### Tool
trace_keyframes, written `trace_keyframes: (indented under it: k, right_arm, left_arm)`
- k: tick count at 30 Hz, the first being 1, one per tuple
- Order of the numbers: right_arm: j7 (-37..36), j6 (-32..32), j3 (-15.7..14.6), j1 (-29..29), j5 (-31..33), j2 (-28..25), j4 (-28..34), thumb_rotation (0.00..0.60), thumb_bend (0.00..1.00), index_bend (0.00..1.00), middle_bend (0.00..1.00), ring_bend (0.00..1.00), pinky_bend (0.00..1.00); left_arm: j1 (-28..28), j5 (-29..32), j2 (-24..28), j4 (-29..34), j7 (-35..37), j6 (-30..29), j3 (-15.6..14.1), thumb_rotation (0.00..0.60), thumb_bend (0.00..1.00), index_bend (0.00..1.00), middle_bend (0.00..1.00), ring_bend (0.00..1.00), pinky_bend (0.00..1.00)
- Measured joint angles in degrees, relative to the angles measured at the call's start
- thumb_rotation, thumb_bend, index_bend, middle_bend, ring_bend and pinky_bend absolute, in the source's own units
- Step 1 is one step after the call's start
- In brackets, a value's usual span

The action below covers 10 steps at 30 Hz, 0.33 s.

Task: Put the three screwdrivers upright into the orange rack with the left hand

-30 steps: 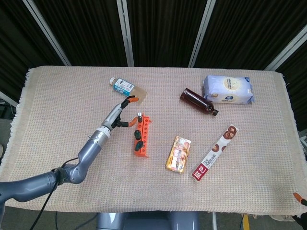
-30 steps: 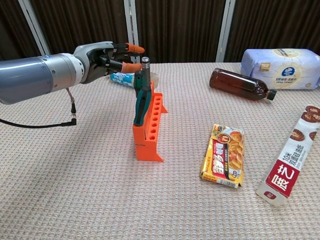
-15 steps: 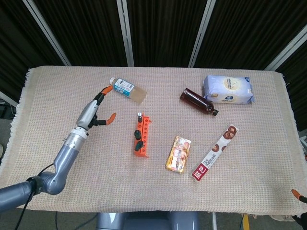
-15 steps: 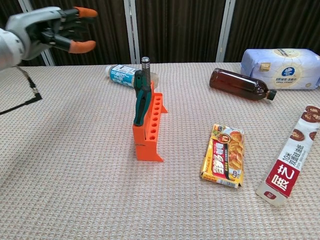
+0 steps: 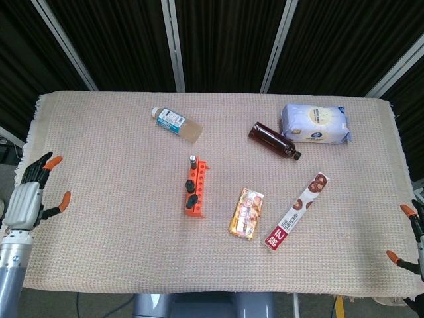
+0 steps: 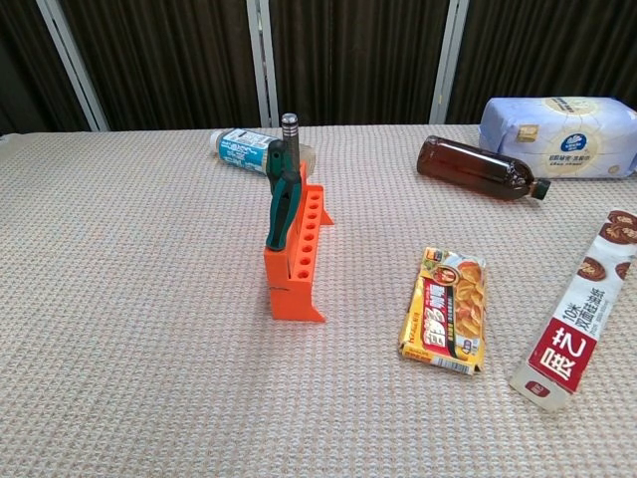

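Observation:
The orange rack (image 5: 195, 190) (image 6: 299, 257) stands mid-table with three screwdrivers upright in it. From the head view I see a silver-capped one (image 5: 193, 159) at the far end and two dark-handled ones (image 5: 190, 186) nearer. In the chest view they overlap into one line, a green-black handle (image 6: 282, 207) under the silver cap. My left hand (image 5: 30, 193) hovers at the table's left edge, far from the rack, fingers spread and holding nothing. It is out of the chest view. My right hand (image 5: 409, 237) shows only partly at the right edge, fingertips apart and empty.
A clear bottle (image 5: 176, 124) (image 6: 249, 149) lies behind the rack. A brown bottle (image 5: 273, 140) (image 6: 478, 169) and a white-blue packet (image 5: 315, 124) lie at the back right. A snack pack (image 5: 246, 212) (image 6: 444, 310) and a long cookie sleeve (image 5: 297, 210) lie right of the rack.
My left hand has drawn back from beside the rack to the table's left edge and has left the chest view. The right hand has edged slightly into view. Rack and screwdrivers are unmoved.

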State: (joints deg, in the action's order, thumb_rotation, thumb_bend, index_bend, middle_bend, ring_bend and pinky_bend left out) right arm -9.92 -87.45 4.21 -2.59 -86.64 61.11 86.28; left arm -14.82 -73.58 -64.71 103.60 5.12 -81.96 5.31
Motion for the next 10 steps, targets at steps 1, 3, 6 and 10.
trace_keyframes:
  k: [1,3,6,10]
  right_arm:
    - [0.19,0.04,-0.08,0.32,-0.58,0.10,-0.02,0.600,0.00,0.06,0.00,0.00,0.00]
    - [0.58,0.06,-0.17,0.88,-1.59,0.24,0.00,0.600,0.00,0.04,0.00,0.00,0.00]
    - [1.58,0.03,-0.34,1.97,-3.69,0.45,0.25,0.600,0.00,0.01,0.00,0.00,0.00]
    - [3.92,-0.07,-0.86,3.21,-6.42,0.50,1.46,0.600,0.00,0.00,0.00,0.00,0.00]
  left_arm:
    - [1.60,-1.68,0.43,-0.13,0.88,-1.60,-1.29,0.600,0.41,0.13,0.00,0.00,0.00]
    - [4.28,-4.61,0.75,-0.83,2.07,-4.49,-3.33,0.600,0.41,0.14,0.00,0.00,0.00]
    - [7.69,-8.35,0.68,-2.62,2.89,-8.36,-5.88,0.600,0.41,0.15,0.00,0.00,0.00]
    - [12.28,-12.42,0.00,-5.93,4.59,-13.04,-8.52,0.600,0.41,0.16,0.00,0.00,0.00]
